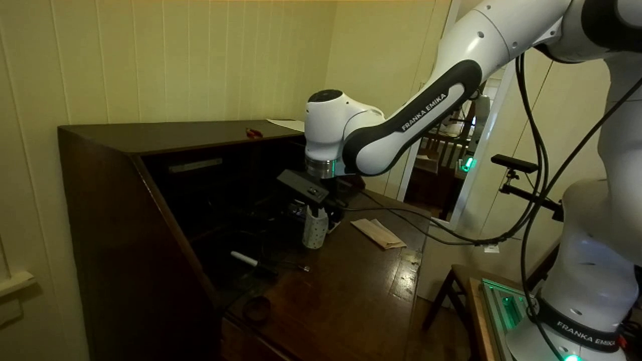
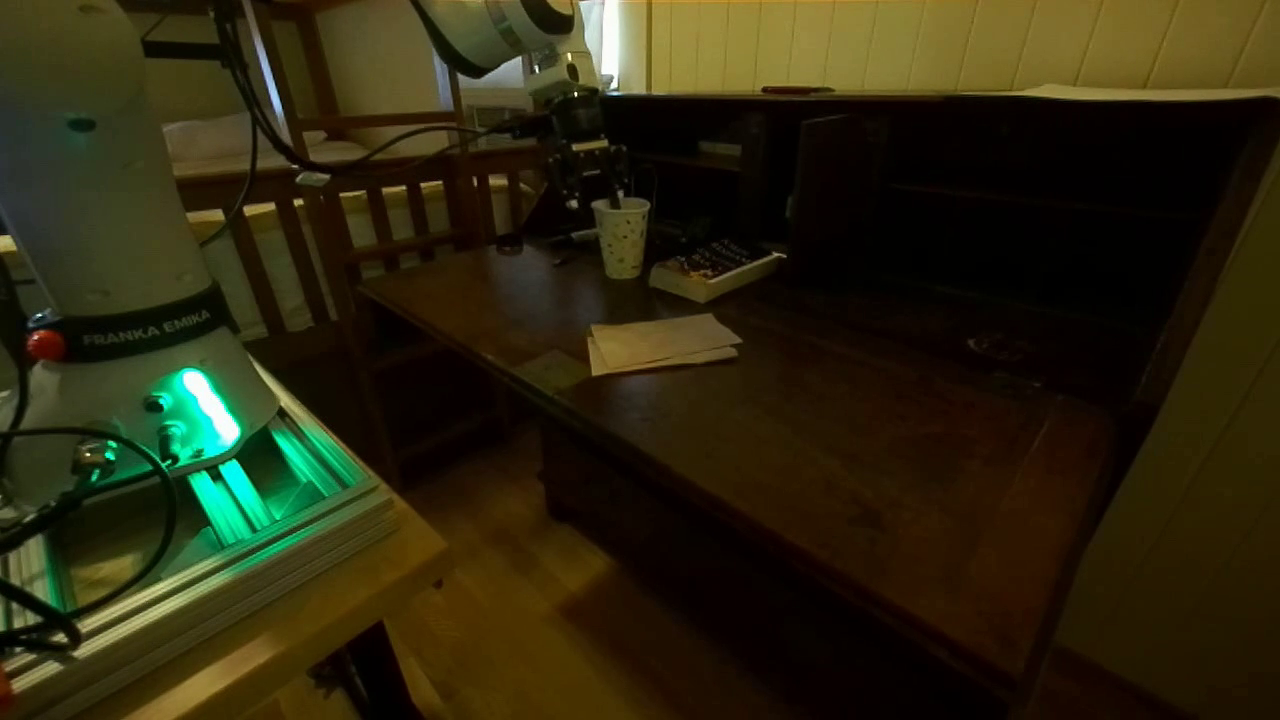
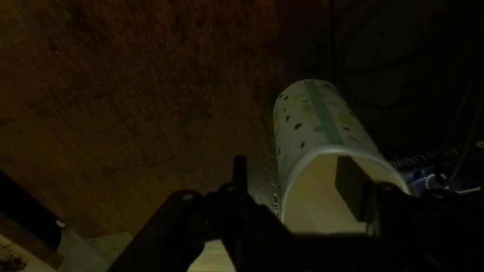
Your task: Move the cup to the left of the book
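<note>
In an exterior view, a dotted white paper cup is seen standing upright on a dark tabletop, upper middle of the frame, just left of a thick paperback book. In the wrist view, the fingers are spread apart, one inside the cup's mouth, one outside its wall; whether the wall is touched cannot be told. Release seems the step in hand: the fingers are best raised straight up, well spread, lest the rim be caught and the cup tipped.
</note>
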Available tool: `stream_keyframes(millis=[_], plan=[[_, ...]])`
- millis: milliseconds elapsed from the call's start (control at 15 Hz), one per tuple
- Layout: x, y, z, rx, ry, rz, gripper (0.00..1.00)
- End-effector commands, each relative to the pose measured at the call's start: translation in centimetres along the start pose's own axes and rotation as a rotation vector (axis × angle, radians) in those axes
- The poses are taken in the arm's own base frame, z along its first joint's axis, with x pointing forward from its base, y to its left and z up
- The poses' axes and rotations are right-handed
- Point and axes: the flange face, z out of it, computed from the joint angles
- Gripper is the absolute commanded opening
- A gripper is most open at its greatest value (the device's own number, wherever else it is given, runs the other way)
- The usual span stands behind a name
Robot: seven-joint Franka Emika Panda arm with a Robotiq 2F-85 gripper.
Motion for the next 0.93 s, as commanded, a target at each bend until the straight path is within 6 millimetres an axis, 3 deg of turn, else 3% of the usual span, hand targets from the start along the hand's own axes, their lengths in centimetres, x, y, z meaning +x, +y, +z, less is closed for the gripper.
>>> stream_keyframes(millis=[0,133,333,867], plan=[[0.2,1.8,-2.4,-0.017,0.002,-0.024,0.95],[0.5,2.5,-3.5,-0.016,0.007,-0.017,1.0],[1.7,3.2,-4.8,-0.014,-0.002,0.0,1.0],[6.6,3.5,-6.5,0.125,-0.12,-0.25,1.0]])
